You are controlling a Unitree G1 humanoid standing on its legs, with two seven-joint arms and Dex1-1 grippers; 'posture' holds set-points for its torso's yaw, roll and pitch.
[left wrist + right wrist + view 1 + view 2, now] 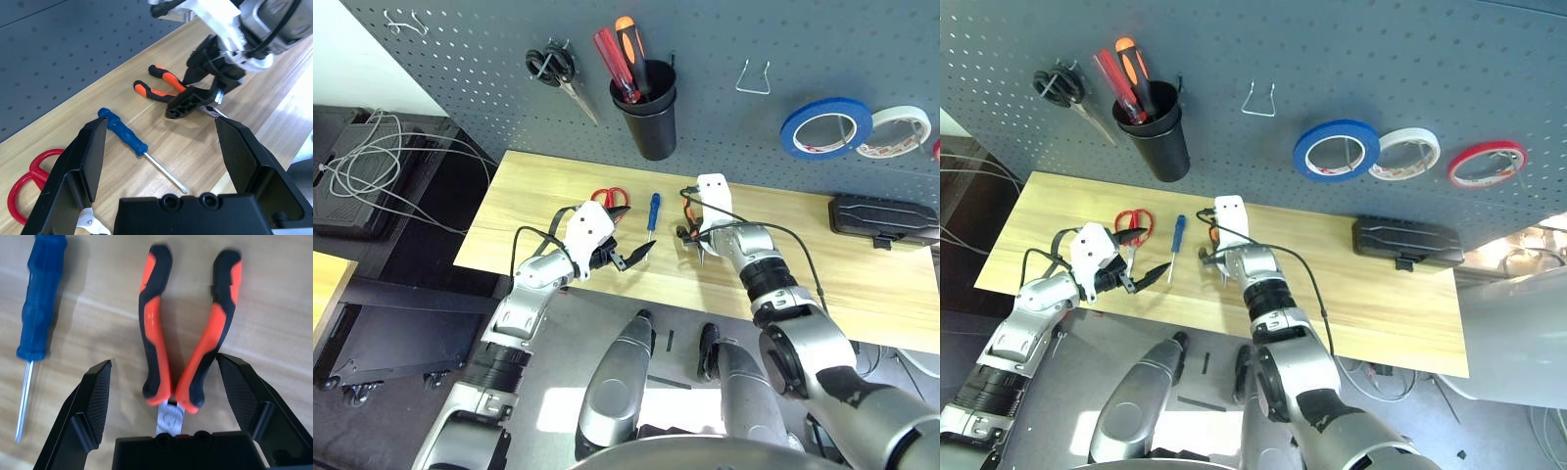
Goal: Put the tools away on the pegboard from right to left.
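Left eye view, sweeping left to right: red-handled scissors [610, 197] lie on the table [891, 284] at centre-left, and just below them the left gripper [628, 257] hangs with its fingers spread wide and nothing between them. Next, right of the scissors, the little blue screwdriver [653, 209], handle toward the pegboard [705, 88], tip toward the table's near edge. Then the pliers [687, 215], mostly tucked under the right gripper [695, 247], which is parked right over them. Far up on the right of the frame, the blue tape roll [825, 127] is already hanging on the board, so by my reckoning the pliers are next in the right-to-left order.

Here's the relation that matters. In the right wrist view the two orange-and-black handles run straight away from the gripper, long axis in line with its pointing direction, the metal head sitting just at the root of the fingers. The fingers stand wide apart, one on each outer side of the handles, gripping nothing yet. Closing should squeeze across both handles. The right arm is clearly the nearer one; the left sits well apart, beyond the screwdriver. Whether the fingertips touch the wood, I can't tell.
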